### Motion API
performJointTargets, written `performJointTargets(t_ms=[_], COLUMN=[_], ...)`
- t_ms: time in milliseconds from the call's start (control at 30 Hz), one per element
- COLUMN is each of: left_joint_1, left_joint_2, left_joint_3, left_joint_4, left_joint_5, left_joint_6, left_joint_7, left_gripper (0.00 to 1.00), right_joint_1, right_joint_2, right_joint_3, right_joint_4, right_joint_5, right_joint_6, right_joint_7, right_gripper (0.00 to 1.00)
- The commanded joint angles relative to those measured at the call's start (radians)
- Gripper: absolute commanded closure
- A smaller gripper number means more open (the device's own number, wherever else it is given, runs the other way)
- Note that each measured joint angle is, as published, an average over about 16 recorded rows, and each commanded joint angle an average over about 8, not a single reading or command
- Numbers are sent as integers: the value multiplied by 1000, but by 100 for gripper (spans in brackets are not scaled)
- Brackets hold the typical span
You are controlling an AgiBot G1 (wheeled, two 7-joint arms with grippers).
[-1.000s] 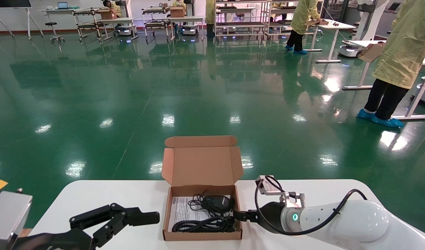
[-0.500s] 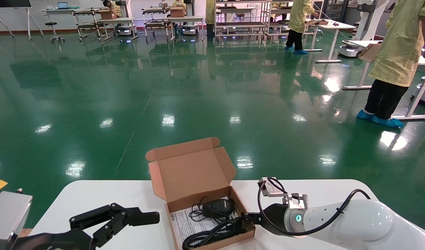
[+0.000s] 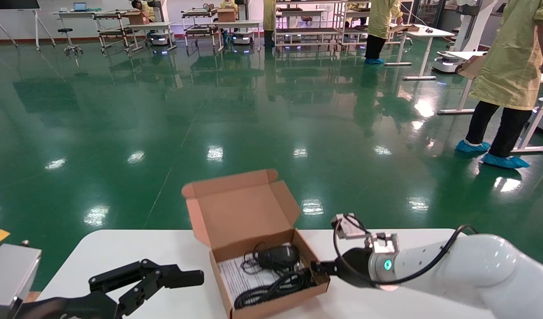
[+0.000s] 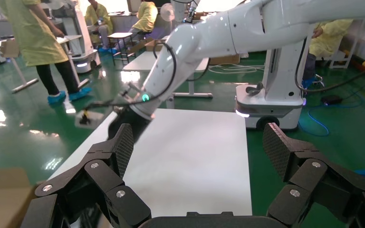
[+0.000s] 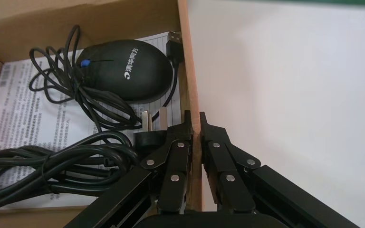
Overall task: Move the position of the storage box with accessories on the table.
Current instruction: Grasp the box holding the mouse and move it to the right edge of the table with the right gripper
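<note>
The brown cardboard storage box (image 3: pixel 218 261) is just off the white table (image 3: pixel 120 252), turned at an angle, its flap lid (image 3: pixel 240 208) standing open. Inside lie a black mouse (image 3: pixel 278 256), a black cable bundle (image 3: pixel 271 288) and a white leaflet (image 3: pixel 236 274). My right gripper (image 3: pixel 316 267) is shut on the box's right wall (image 5: pixel 190 95), one finger inside and one outside (image 5: pixel 195 124). The mouse (image 5: pixel 123 70), cable bundle (image 5: pixel 52 166) and leaflet (image 5: pixel 19 114) also show in the right wrist view. My left gripper (image 3: pixel 182 278) is open and empty left of the box (image 4: pixel 195 156).
The table's far edge runs just behind the box. The green floor (image 3: pixel 209 110) lies beyond. People in yellow coats (image 3: pixel 510 57) stand at white desks (image 3: pixel 417 35) far right. Racks and carts (image 3: pixel 306 22) line the back. My right arm (image 4: pixel 195 57) crosses the left wrist view.
The right gripper has turned the box counter-clockwise, then shut on the box wall and lifted it a little. The left arm has not moved.
</note>
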Motion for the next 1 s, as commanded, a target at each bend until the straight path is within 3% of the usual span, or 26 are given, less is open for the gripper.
performJointTargets(t_ms=[33, 533, 1000], left_joint_1=[0, 0, 0], left_joint_2=[0, 0, 0], left_joint_3=[0, 0, 0], left_joint_4=[0, 0, 0], left_joint_5=[0, 0, 0], left_joint_6=[0, 0, 0], left_joint_7=[0, 0, 0], left_gripper=[0, 0, 0], right_joint_1=[15, 200, 327], right_joint_2=[3, 50, 138], right_joint_3=[3, 31, 28], right_joint_4=[-4, -58, -147], right_joint_5=[7, 40, 23], right_joint_6=[-14, -146, -140], right_joint_7=[-13, -98, -178], right_gripper=[100, 100, 100])
